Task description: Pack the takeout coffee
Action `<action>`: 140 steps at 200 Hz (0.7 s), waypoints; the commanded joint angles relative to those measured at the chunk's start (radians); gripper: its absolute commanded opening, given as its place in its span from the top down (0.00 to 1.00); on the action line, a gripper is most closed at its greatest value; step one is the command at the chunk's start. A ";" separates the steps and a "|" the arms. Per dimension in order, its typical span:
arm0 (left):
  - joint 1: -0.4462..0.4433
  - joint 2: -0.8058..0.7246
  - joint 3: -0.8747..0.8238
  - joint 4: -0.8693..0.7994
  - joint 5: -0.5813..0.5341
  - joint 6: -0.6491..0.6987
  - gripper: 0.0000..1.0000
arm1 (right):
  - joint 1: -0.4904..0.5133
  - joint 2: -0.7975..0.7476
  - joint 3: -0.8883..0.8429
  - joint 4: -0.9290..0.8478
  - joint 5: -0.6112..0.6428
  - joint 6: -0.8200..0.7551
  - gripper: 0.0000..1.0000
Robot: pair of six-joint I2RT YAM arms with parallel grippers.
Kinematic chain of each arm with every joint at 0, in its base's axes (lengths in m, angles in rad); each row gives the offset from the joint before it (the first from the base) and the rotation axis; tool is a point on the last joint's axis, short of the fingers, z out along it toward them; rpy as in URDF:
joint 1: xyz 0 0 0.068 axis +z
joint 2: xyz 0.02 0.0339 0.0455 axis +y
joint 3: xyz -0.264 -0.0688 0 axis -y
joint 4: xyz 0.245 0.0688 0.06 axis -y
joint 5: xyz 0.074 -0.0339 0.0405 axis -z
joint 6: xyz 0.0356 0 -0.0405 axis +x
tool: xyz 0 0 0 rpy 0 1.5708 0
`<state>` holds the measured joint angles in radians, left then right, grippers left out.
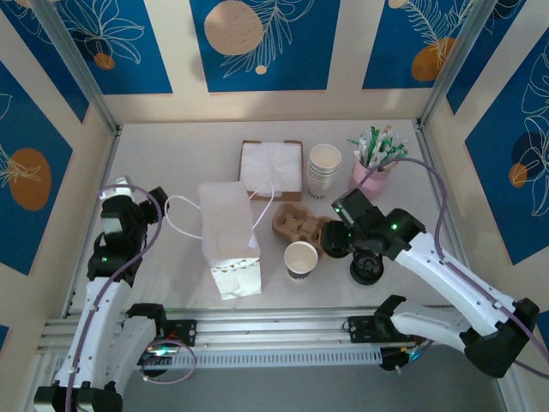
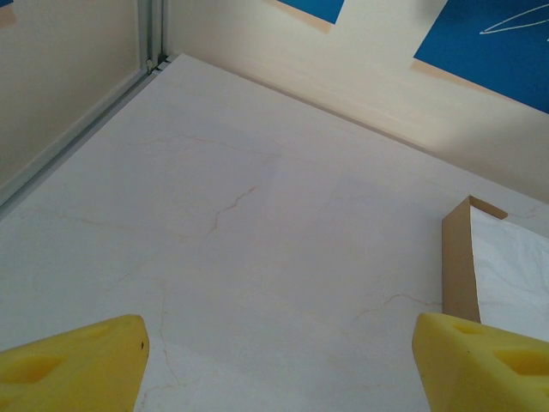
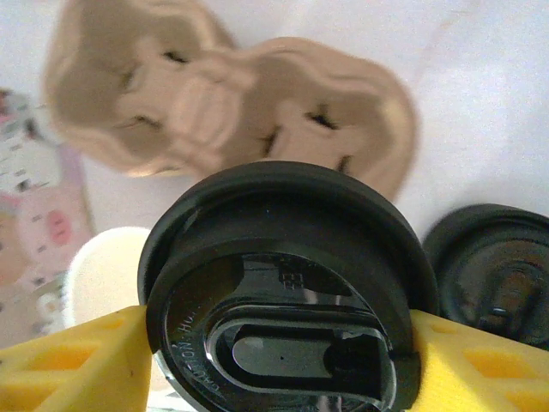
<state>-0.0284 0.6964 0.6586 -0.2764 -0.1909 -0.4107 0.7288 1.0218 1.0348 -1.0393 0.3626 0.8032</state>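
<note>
The takeout coffee's cream paper cup [image 1: 300,259] stands open-topped with no lid on it, just in front of the brown cup carrier [image 1: 297,225]. In the right wrist view the cup [image 3: 103,279] shows at lower left, below the carrier [image 3: 232,112]. My right gripper [image 3: 279,352] is shut on a round black lid [image 3: 283,257], with a yellow finger pressed to each side of its rim. From above, that gripper [image 1: 341,233] holds the lid [image 1: 334,240] beside the carrier's right end. My left gripper [image 2: 279,360] is open over bare table at the far left [image 1: 118,193].
A second loose black lid [image 1: 366,270] lies right of the cup. A white paper bag [image 1: 228,238] lies left of the cup. At the back stand a napkin box [image 1: 271,170], a stack of lidless cups [image 1: 324,170] and a pink holder of stirrers [image 1: 371,170].
</note>
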 commanded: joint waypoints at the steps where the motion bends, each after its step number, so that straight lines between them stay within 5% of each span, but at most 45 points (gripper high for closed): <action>1: -0.002 -0.003 -0.010 0.022 0.018 -0.002 0.20 | 0.060 0.037 0.063 0.037 -0.080 -0.008 0.32; 140: -0.002 -0.006 -0.011 0.019 0.008 0.003 0.20 | 0.182 0.287 0.123 0.007 -0.180 -0.034 0.31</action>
<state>-0.0284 0.6964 0.6586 -0.2764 -0.1909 -0.4107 0.9016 1.2945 1.1446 -1.0321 0.2455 0.7658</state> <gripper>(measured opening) 0.803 0.689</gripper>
